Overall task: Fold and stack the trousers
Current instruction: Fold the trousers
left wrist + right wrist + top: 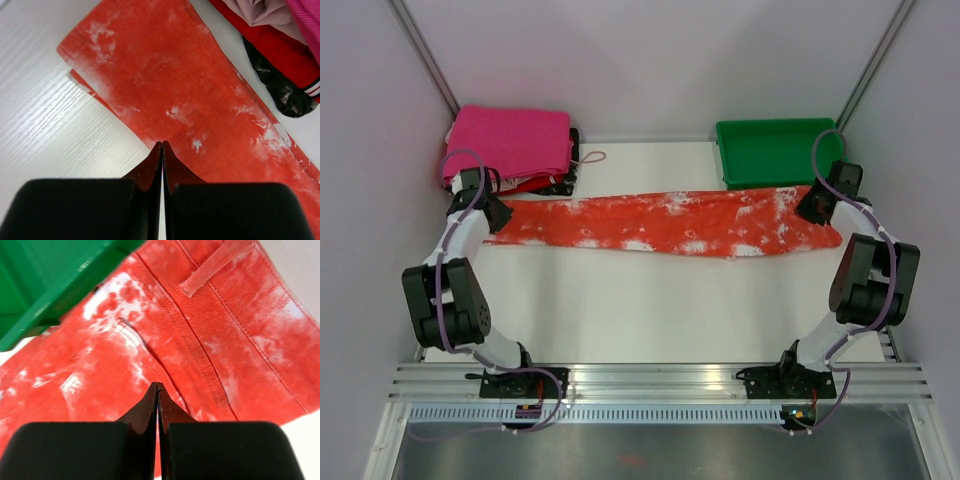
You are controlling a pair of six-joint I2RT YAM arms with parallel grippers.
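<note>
The orange-red trousers with white mottled blotches (670, 225) lie stretched in a long flat band across the middle of the white table (650, 310), running from the left of the overhead frame to the right. Each end lies right at a gripper.

In the left wrist view the left gripper (161, 145) stands low in the centre of the frame. Its tips meet over the trousers' lower edge, where the cloth borders the bare, finely grooved tabletop (45, 115). The fabric (200, 100) is thin and closely woven, with a hem edge at the upper left of the frame. The fingers are pressed together into one point. No fold of fabric shows between them, so I cannot tell whether any is pinched.

In the right wrist view the right gripper (158, 385) is clenched the same way, its tips over twill-textured cloth (240, 340) with stitched seams. A belt loop (215, 265) lies at the top. Here too, a hold on the fabric cannot be made out.

A green plastic bin (775, 150) sits at the upper right of the overhead frame, touching the trousers' far edge. A plain magenta-pink folded cloth (510, 140) tops a pile at the upper left.
</note>
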